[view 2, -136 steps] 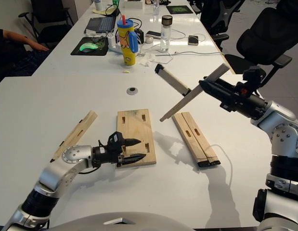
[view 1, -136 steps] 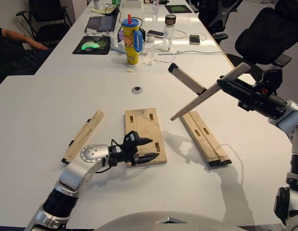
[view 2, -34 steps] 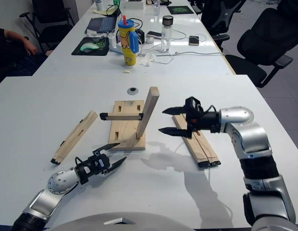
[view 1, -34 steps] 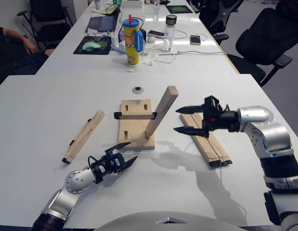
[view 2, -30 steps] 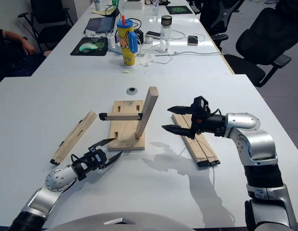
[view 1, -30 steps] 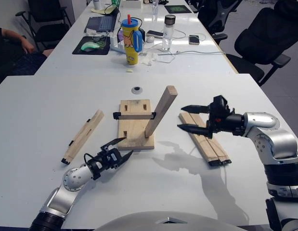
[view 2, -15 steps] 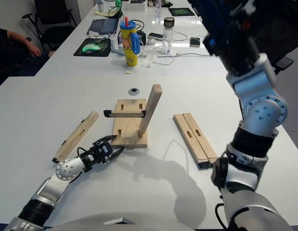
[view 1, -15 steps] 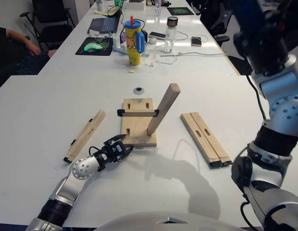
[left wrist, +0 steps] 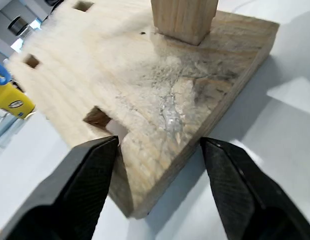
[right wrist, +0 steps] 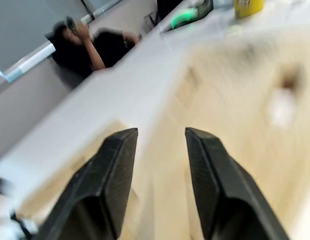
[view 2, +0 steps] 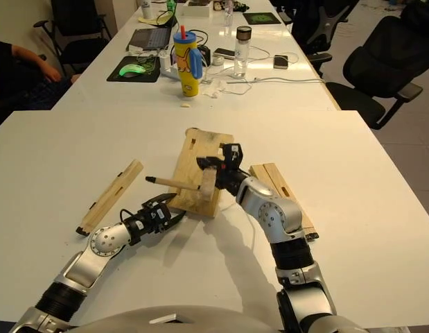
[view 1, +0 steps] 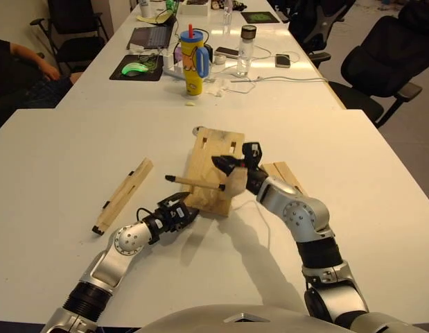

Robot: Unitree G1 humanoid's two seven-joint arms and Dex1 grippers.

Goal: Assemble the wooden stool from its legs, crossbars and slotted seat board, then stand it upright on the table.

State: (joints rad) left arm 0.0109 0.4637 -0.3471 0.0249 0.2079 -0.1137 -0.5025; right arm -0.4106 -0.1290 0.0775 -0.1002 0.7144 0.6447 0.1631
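The slotted seat board [view 1: 208,156] is tilted, its far end off the table. One leg [view 1: 235,186] stands in a near slot, and a crossbar [view 1: 193,182] sticks out from it to the left. My right gripper [view 1: 223,164] is open just above that leg, facing the board [right wrist: 230,115]. At the board's near corner [left wrist: 160,95] my left gripper [view 1: 188,214] is open, one finger [left wrist: 89,175] on each side of the corner. The leg's foot [left wrist: 185,17] sits in its slot just beyond.
A loose leg [view 1: 122,194] lies to the left. Two more legs [view 1: 296,186] lie side by side to the right, partly behind my right arm. A yellow cup [view 1: 191,59], a bottle [view 1: 247,48] and desk clutter stand at the back.
My right arm has come down from high up to the leg. The seat board has tipped up and turned. My left gripper has moved forward to the board's near corner.
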